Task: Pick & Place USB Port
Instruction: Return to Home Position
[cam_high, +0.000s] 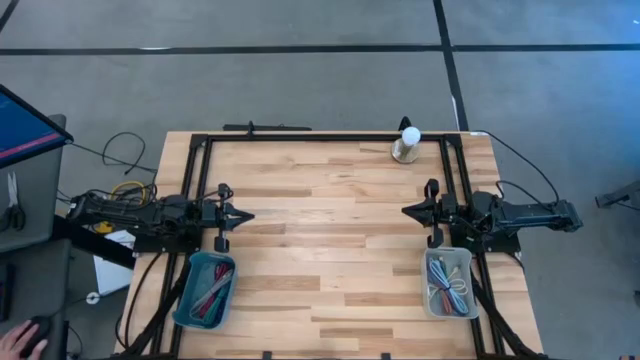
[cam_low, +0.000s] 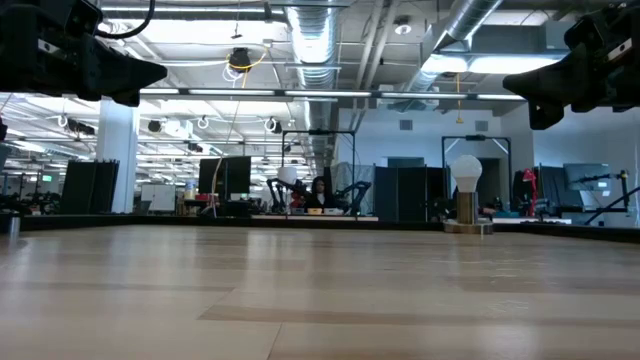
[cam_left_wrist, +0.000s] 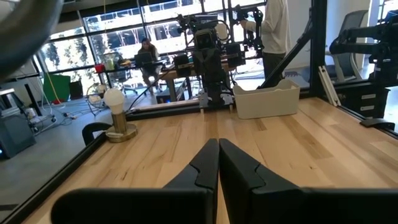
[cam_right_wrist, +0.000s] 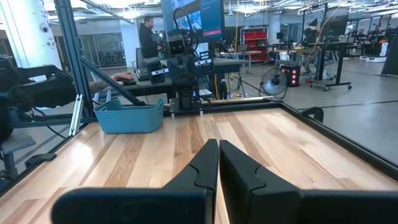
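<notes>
High view: cables (cam_high: 452, 290) rest in the blue bin (cam_high: 183, 300) and gray bin (cam_high: 428, 285). Left end effector (cam_high: 243, 215), right end effector (cam_high: 408, 211), each just beside its bin, pinched closed, empty.

Left arm lies along the table's (cam_high: 320, 250) left edge, left gripper (cam_high: 247, 215) pointing in toward the middle. Right arm lies along the right edge, right gripper (cam_high: 405, 211) facing it, well apart. Left bin (cam_high: 208, 256) sits at the near-left corner, just in front of the left arm, with cables (cam_high: 208, 295) in it. Right bin (cam_high: 447, 251) sits near-right, in front of the right arm, with more cables (cam_high: 450, 290) inside. Bulb stand (cam_high: 406, 146) stands at the far edge, right of centre, behind the right gripper.
</notes>
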